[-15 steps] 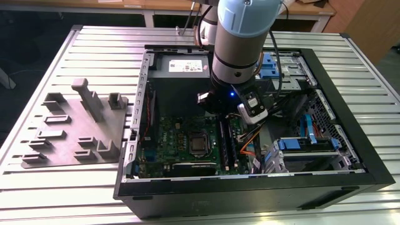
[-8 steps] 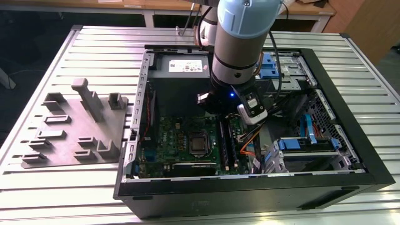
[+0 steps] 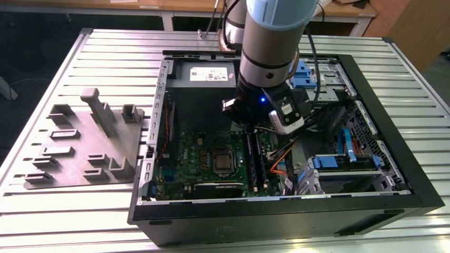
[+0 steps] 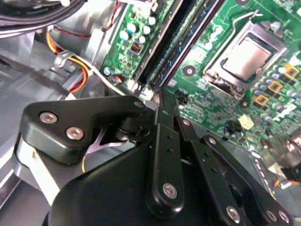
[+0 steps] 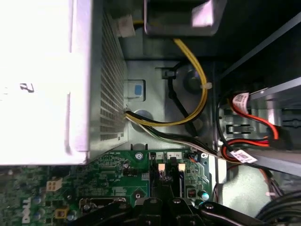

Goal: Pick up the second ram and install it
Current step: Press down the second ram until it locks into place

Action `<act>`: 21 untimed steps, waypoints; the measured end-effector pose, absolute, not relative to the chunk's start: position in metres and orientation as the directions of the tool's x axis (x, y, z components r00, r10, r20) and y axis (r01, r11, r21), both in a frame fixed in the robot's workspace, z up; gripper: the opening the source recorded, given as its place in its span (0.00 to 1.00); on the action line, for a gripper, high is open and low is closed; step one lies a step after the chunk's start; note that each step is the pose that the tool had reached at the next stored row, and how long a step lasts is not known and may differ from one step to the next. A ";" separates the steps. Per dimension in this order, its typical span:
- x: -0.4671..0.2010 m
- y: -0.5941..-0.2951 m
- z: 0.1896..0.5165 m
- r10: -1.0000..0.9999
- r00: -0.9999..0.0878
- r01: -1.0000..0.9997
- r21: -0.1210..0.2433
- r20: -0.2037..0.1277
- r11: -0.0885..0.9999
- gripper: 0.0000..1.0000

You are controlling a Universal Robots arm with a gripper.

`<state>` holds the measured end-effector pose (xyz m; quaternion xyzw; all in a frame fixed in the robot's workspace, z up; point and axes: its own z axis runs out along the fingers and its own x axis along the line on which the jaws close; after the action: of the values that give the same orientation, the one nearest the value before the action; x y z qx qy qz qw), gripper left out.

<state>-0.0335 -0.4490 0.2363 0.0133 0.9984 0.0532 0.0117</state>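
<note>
We see the gripper (image 4: pixel 162 101) low inside the open PC case (image 3: pixel 393 158), right over the motherboard (image 3: pixel 204 153) at the long black slots (image 3: pixel 254 158), beside the CPU socket (image 3: pixel 223 162). Fingers look drawn together, tips at the slot end; the second ram (image 4: pixel 181 44) appears to lie in a slot, long axis running away from the fingertips, though we can't tell if it's clamped. Grey holder tray (image 3: pixel 84 145) outside the case holds no stick.
</note>
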 end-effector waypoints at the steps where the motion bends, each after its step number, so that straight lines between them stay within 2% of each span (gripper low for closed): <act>1: -0.034 -0.449 0.236 0.028 -0.999 0.025 0.107 -0.022 0.994 0.10; 8: -0.034 -0.454 0.236 0.028 -0.999 0.025 0.107 -0.022 0.994 0.10; 21: -0.033 -0.488 0.236 0.028 -0.999 0.025 0.107 -0.022 0.994 0.10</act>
<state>-0.0335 -0.4880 0.2365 0.0132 0.9984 0.0532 0.0117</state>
